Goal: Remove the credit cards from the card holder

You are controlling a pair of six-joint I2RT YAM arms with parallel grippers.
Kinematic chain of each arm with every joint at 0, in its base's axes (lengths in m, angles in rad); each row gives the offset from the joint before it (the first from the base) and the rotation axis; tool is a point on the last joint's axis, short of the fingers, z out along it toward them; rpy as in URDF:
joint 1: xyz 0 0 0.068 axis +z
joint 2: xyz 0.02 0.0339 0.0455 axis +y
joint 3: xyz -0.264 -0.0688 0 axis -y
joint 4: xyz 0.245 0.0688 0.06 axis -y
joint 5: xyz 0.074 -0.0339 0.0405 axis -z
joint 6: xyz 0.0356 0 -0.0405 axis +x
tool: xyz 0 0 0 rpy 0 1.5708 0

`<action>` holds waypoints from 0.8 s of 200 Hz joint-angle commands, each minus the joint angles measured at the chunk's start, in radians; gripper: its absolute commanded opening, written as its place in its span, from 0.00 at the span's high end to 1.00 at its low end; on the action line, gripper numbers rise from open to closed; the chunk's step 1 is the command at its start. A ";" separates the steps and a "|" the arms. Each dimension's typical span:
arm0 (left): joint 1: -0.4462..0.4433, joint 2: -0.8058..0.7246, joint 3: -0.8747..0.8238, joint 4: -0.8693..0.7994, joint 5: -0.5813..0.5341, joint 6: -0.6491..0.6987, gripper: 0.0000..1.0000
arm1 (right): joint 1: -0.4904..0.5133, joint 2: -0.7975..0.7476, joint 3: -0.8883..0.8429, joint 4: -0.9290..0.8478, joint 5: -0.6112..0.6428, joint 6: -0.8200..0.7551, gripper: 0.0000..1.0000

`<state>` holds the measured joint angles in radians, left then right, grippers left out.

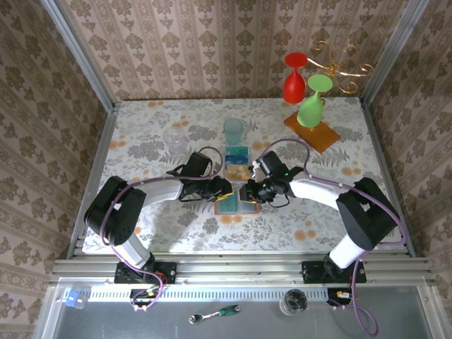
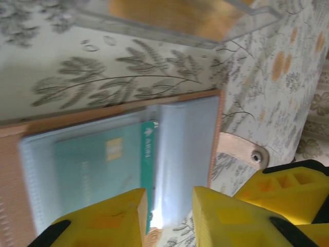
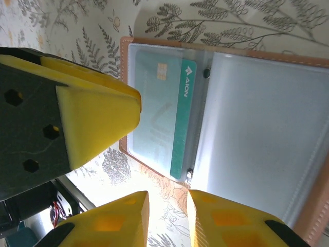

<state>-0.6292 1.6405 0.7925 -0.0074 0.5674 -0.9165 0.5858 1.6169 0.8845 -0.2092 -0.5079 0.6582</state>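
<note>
Two end effectors low over one open card holder [image 1: 236, 206], centre of the floral worktop [image 1: 141, 141], in its near half.

At the holder's left far corner, the left end effector [image 2: 168, 199]: yellow fingers [image 2: 103, 221] a narrow gap apart, nothing pinched between them, one tip right at the tan leather edge beside the card pocket.

At the holder's right far side, the right end effector [image 3: 167, 198]: likewise part-open and empty, bare worktop visible through the gap.

Inside the holder's left clear sleeve, one teal card [image 3: 159, 113], fully seated, all four edges within the plastic. Neighbouring sleeve [image 3: 257, 118] glossy with glare, contents impossible to tell. Snap strap [image 2: 241, 150] poking past the leather border onto the worktop.

Just beyond the holder's far edge, a teal piece, a blue piece and an orange piece [image 1: 237, 171], flat and card-sized, one behind the other, apparently in a clear tray; too small to call.

Farther back, a teal cup [image 1: 234, 129] and a clear glass [image 1: 176, 139]. Far right, a wooden slab [image 1: 326, 138] under a red goblet [image 1: 294, 81] and a green goblet [image 1: 313, 106].

Open worktop on the holder's near side and broadly left and right of both arms. Tightest room along the far edge, between holder and the three flat pieces.
</note>
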 commanded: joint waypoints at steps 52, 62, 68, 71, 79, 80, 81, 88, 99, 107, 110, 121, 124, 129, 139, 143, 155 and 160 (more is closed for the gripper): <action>0.010 -0.001 -0.056 -0.101 -0.062 0.083 0.80 | 0.031 0.128 0.112 -0.027 -0.023 -0.009 0.72; 0.010 0.004 -0.054 -0.110 -0.067 0.091 0.81 | 0.035 0.143 0.125 -0.040 -0.021 -0.016 0.73; 0.012 0.005 -0.053 -0.112 -0.069 0.094 0.81 | 0.036 0.151 0.131 -0.047 -0.019 -0.018 0.73; 0.011 0.005 -0.055 -0.114 -0.070 0.095 0.81 | 0.036 0.155 0.134 -0.050 -0.019 -0.018 0.73; 0.012 0.007 -0.053 -0.115 -0.072 0.097 0.82 | 0.037 0.167 0.141 -0.056 -0.020 -0.020 0.73; 0.012 0.007 -0.053 -0.115 -0.072 0.097 0.82 | 0.037 0.167 0.141 -0.057 -0.021 -0.021 0.73; 0.012 0.008 -0.053 -0.115 -0.072 0.097 0.82 | 0.037 0.168 0.142 -0.057 -0.021 -0.022 0.73; 0.013 0.008 -0.052 -0.116 -0.072 0.100 0.82 | 0.039 0.176 0.148 -0.061 -0.021 -0.024 0.73; 0.013 0.010 -0.050 -0.119 -0.072 0.102 0.82 | 0.040 0.185 0.154 -0.064 -0.023 -0.025 0.73; 0.014 0.010 -0.050 -0.121 -0.073 0.103 0.82 | 0.040 0.193 0.158 -0.066 -0.024 -0.026 0.73; 0.014 0.011 -0.050 -0.123 -0.072 0.103 0.82 | 0.041 0.195 0.160 -0.066 -0.024 -0.026 0.73; 0.014 0.012 -0.049 -0.125 -0.073 0.107 0.82 | 0.042 0.208 0.168 -0.069 -0.034 -0.029 0.73; 0.014 0.012 -0.049 -0.126 -0.074 0.107 0.82 | 0.043 0.212 0.170 -0.069 -0.036 -0.028 0.73; 0.014 0.014 -0.049 -0.127 -0.074 0.108 0.82 | 0.043 0.217 0.174 -0.072 -0.040 -0.029 0.73; 0.014 0.017 -0.048 -0.131 -0.074 0.111 0.82 | 0.046 0.227 0.181 -0.081 -0.037 -0.034 0.73; 0.016 0.017 -0.047 -0.132 -0.074 0.112 0.82 | 0.046 0.230 0.184 -0.088 -0.035 -0.035 0.73; 0.016 0.018 -0.045 -0.133 -0.074 0.114 0.82 | 0.046 0.233 0.189 -0.117 -0.002 -0.040 0.73; 0.016 0.019 -0.047 -0.135 -0.074 0.113 0.82 | 0.046 0.230 0.189 -0.127 0.015 -0.042 0.73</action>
<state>-0.6231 1.6352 0.7448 -0.0799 0.5236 -0.8330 0.6247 1.8313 1.0412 -0.2604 -0.5152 0.6460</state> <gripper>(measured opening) 0.185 0.270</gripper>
